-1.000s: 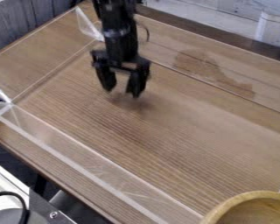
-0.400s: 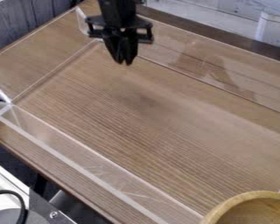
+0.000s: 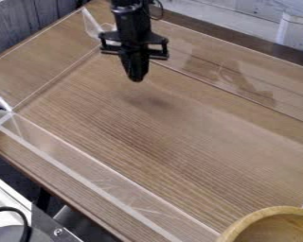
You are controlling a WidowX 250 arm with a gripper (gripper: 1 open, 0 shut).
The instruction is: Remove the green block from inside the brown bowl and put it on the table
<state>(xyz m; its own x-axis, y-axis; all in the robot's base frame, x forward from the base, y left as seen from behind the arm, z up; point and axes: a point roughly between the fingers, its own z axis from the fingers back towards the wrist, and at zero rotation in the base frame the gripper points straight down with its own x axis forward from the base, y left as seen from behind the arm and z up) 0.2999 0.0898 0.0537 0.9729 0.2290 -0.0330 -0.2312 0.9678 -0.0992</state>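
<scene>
A: What is shown in the single camera view?

B: A wide table (image 3: 180, 142) of brown wood grain is seen from above and at an angle, edged by low clear plastic walls (image 3: 65, 156). A black gripper (image 3: 137, 76) is hung over the far left part of it, pointed straight down.

A: How are the jaws set?

B: They are pressed together into one narrow tip. Nothing can be made out between them.

A: Is the table touched by the tip?

B: That cannot be told; the tip is seen just over the wood, with a faint dark patch beside it.

A: And the bowl?

B: Only a part of the brown bowl (image 3: 271, 223) is shown, cut off by the bottom right corner. Its thick, smooth tan rim is visible, well apart from the gripper.

A: Where is the green block?

B: It cannot be made out anywhere. The inside of the bowl is hardly shown, so its contents cannot be told.
</scene>
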